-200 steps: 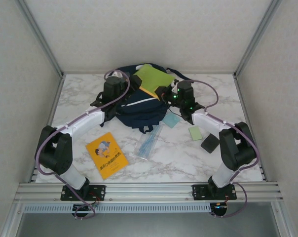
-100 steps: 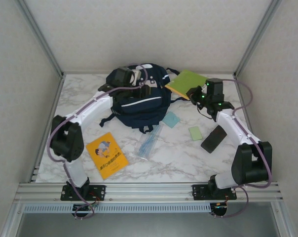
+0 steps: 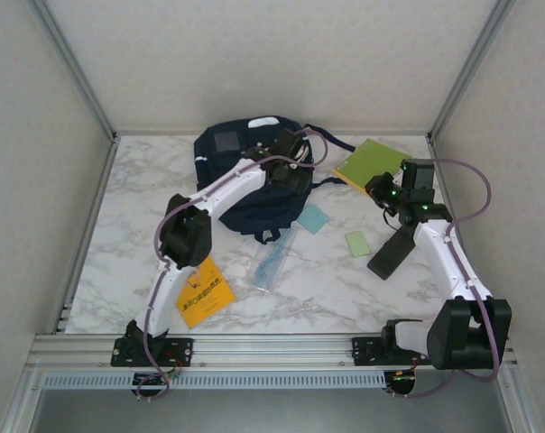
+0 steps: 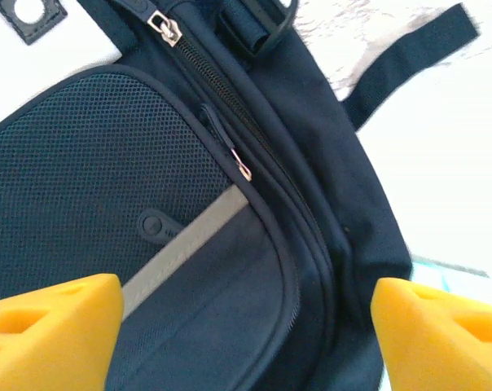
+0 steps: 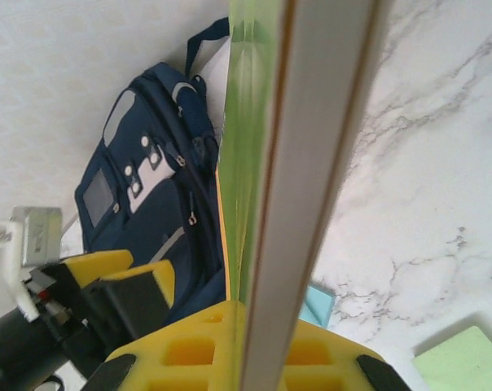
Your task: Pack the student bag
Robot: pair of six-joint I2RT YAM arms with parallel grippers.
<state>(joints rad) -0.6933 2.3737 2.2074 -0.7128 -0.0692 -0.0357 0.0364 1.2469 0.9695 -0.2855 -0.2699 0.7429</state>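
Bag point(image 3: 220, 170) lies at the back middle of the table point(image 3: 137, 194). Left gripper point(image 4: 246, 326) hovers over its front pocket, jaws spread wide, holding nothing. Right gripper point(image 3: 378, 186), clamped on a green book point(image 3: 374, 162), holds it right of the bag.

- Counter point(image 3: 133, 203) left of student bag point(image 3: 214, 167) — bare, open passage.
- Front centre — yellow booklet point(image 3: 205, 293), clear pouch point(image 3: 272, 257), blue card point(image 3: 313, 218), green pad point(image 3: 357, 244) and black slab point(image 3: 390, 253) lie scattered.
- Left arm point(image 3: 232, 180) spans the bag.
- Green book point(image 3: 374, 162), far right, clamped in right end effector point(image 3: 376, 183).
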